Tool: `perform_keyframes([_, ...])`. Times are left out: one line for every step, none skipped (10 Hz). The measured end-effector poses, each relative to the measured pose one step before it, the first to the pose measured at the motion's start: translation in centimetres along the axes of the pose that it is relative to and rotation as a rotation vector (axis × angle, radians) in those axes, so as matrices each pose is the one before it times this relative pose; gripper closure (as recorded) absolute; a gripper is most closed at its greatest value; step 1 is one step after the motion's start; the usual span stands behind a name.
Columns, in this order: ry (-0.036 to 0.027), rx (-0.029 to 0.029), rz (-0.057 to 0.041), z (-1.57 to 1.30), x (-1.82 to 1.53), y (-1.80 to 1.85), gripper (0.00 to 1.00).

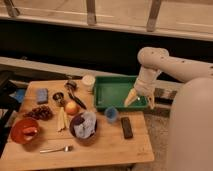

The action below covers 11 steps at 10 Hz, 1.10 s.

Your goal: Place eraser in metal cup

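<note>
Over right end of green tray (112, 92), toward worktop's back right corner, gripper (140, 99) hovering, fingers spread, gripping nothing. Eraser (127, 127) lying frontward of jaws near right edge, long axis running front-to-back. Metal cup (58, 96) sitting well apart, toward left edge.

Clutter on the wooden worktop (110, 150)
A green tray (112, 90) lies beneath the hand (141, 99); blue cup (111, 114), apple (72, 107), bananas (62, 119), grapes (40, 112), red bowl (22, 131), fork (56, 149) nearby.
</note>
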Motion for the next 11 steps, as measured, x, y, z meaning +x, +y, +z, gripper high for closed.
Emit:
perform_keyframes([0.00295,-0.00038,0.00153,0.187,-0.005,-0.009,0.2])
perform_keyframes([0.0016,-0.00372,0.01449,0.591,-0.011,0.242,0.2])
perform_keyframes([-0.00261,-0.00348,0.02229,0.938,-0.043,0.067,0.2])
perform_keyframes([-0.00015,-0.00341,0.02351,1.49,-0.154,-0.059,0.2])
perform_keyframes([0.00045,-0.00397,0.02518,1.792,-0.207,-0.06,0.2])
perform_keyframes([0.00569,-0.00079,0.02115,1.806,-0.193,-0.03,0.2])
perform_keyframes([0.00865,0.00005,0.0152,1.296,-0.144,-0.003,0.2])
perform_keyframes([0.00969,0.00133,0.0107,0.972,-0.097,0.251,0.2])
perform_keyframes([0.00908,0.00157,0.00642,0.567,-0.067,0.139,0.2])
perform_keyframes([0.00866,0.00169,0.00391,0.522,-0.131,0.079,0.2])
perform_keyframes([0.01834,0.00455,0.00631,1.057,-0.326,0.03,0.2])
